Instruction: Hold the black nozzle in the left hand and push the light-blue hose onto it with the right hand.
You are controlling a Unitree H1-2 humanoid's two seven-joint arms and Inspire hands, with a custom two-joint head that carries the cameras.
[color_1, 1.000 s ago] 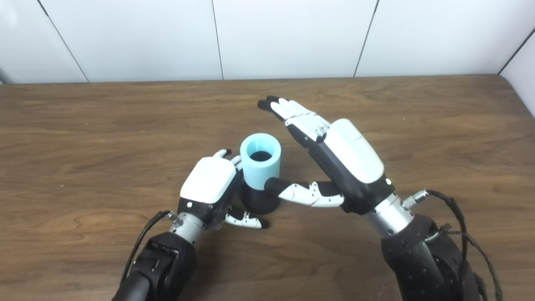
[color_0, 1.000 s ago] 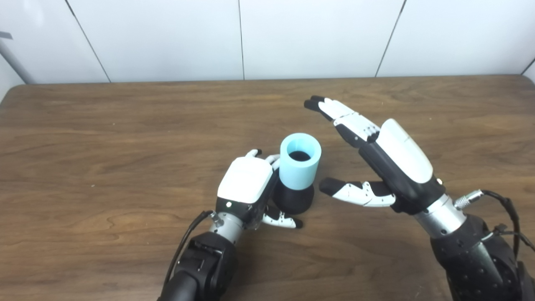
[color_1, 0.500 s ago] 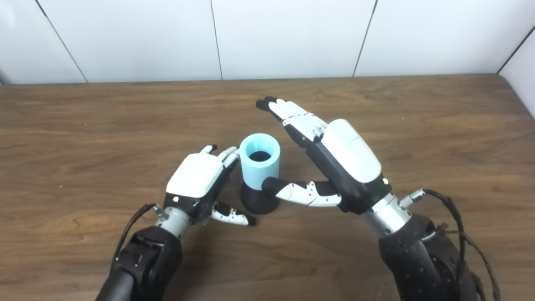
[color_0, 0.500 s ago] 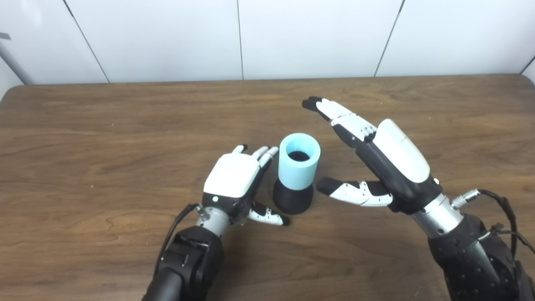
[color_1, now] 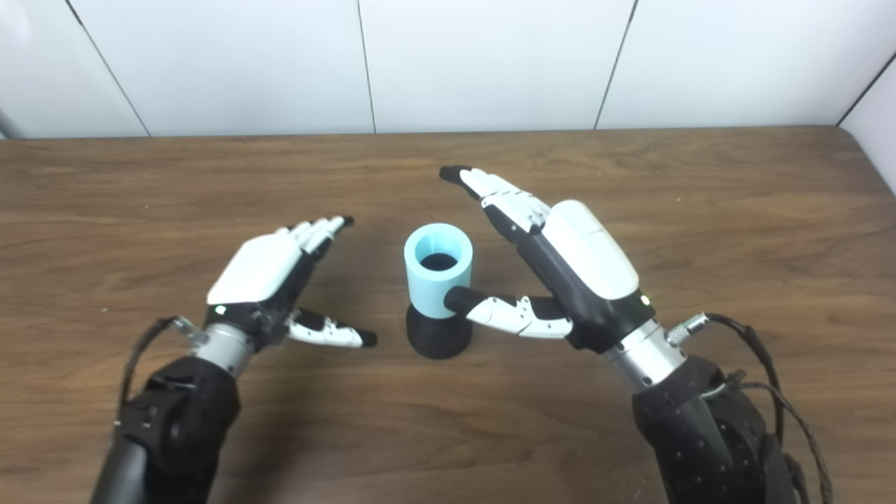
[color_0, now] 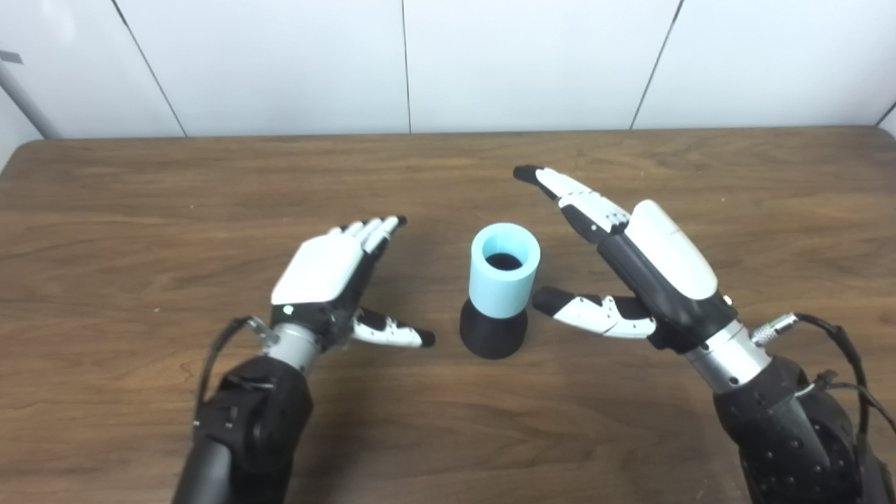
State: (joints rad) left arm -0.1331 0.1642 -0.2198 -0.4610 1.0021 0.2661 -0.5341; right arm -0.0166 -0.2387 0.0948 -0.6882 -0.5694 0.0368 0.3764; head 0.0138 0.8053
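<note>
Left hand [color_0: 323, 269] withdrawn leftward off nozzle [color_0: 493, 334], spread, empty. Right hand [color_0: 630, 259] spread beside hose [color_0: 503, 269]. Hose seated; retreat without nudging.

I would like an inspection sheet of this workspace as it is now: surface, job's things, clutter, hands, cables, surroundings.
Surface: brown wooden table, no visible damage.
Job's things: light-blue hose stands upright, seated on the black nozzle, which rests on the table; neither is held.
Clutter: nothing seen.
Hands: left hand open, apart from the nozzle; right hand open, fingers apart, beside the hose; contact cannot be told.
Cables: black cable at the right wrist; another at the left wrist.
Surroundings: white panelled wall behind the table.
</note>
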